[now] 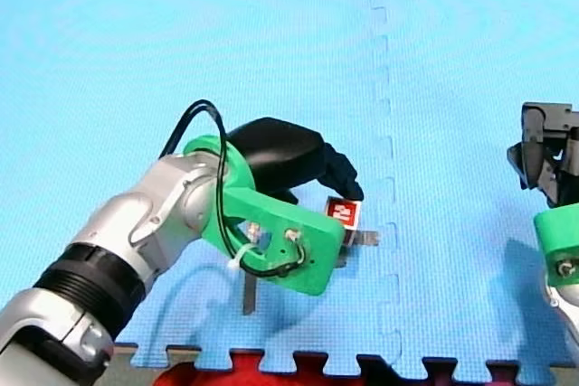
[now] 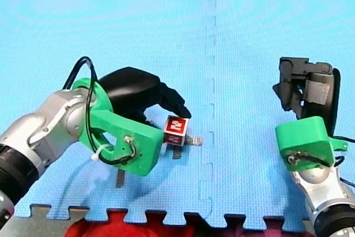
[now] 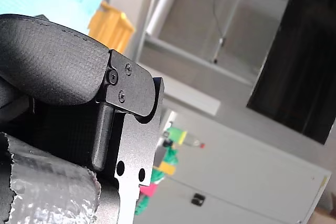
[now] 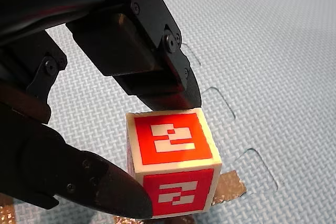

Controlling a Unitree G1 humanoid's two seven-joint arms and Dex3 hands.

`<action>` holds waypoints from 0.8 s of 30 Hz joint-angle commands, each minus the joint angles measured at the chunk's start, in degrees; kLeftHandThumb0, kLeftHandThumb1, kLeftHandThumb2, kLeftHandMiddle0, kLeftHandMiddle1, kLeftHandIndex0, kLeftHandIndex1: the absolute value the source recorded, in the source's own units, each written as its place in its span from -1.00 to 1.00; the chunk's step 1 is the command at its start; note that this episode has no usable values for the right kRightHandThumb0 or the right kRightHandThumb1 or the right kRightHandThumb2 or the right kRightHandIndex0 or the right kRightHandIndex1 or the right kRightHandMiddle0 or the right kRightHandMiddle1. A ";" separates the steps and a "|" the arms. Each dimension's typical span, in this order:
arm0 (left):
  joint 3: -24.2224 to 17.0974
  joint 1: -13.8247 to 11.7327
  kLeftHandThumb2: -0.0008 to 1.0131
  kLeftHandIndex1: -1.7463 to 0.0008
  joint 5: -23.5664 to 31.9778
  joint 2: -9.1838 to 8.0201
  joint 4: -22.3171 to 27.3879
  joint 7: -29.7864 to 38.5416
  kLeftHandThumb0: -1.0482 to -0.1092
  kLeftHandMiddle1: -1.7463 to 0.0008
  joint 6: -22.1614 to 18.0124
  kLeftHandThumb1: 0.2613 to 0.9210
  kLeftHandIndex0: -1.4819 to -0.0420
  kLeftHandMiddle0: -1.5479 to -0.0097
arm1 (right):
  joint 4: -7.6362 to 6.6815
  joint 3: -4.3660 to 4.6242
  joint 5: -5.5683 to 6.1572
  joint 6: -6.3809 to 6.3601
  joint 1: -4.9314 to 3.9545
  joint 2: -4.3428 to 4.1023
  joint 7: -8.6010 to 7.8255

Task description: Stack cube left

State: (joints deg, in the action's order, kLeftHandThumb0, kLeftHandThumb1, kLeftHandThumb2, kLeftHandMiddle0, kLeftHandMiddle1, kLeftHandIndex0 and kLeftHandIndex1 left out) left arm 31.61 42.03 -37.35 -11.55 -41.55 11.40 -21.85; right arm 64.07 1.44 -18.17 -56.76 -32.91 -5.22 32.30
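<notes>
Cube [image 2: 176,130], red with white marker faces, sits on the blue foam mat [image 2: 111,20] just on the robot's left of the mat seam [image 2: 212,54], over a silver tape patch [image 2: 192,140] that pokes out toward the seam. Left hand [image 2: 141,92] is on the same side of the seam, further from it than the cube and reaching toward it, curled over the cube. In the second wrist view, one fingertip [image 4: 173,85] is against the cube's far top edge and the thumb [image 4: 105,192] is on its near lower corner. I read that as a closed grip on the cube, top marker face still exposed. Whether the cube's base is on the tape or just off it, I can't tell. A cube has no long axis to worry about; its faces are turned slightly off the seam line. Right hand [image 2: 305,87] is well across the seam on the other side, holding nothing; can't tell if it's open or closed. Left arm is clearly the one for this. A second tape strip [image 2: 120,178] lies further from the seam, near the mat's front edge. Likely next step is a release of the cube. Risk: the pinch is diagonal, corner to edge, so the cube could twist.
</notes>
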 commanded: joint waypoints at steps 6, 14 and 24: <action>-0.39 -0.65 -1.00 0.92 0.40 -0.74 0.68 0.12 0.26 -0.57 0.04 0.65 -0.74 -0.24 | -0.10 -0.13 0.03 -0.25 0.03 -0.39 0.19; -0.64 -0.98 -1.00 0.93 0.71 -0.70 -1.44 -2.39 0.27 -0.57 -2.08 0.65 -0.73 -0.27 | -0.07 0.09 -0.33 -0.15 -0.13 -0.30 0.63; -0.71 -1.02 -1.00 0.94 0.52 -0.53 -3.22 -5.69 0.26 -0.62 -3.35 0.66 -0.73 -0.27 | -0.35 0.43 -0.79 -0.10 -0.16 0.22 1.39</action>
State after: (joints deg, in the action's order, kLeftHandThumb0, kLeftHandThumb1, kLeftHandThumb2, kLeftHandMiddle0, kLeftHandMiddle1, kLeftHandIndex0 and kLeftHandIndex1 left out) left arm 31.03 41.09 -36.68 -11.95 -44.48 6.07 -25.05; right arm 63.88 1.88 -19.00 -56.79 -32.93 -4.95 33.44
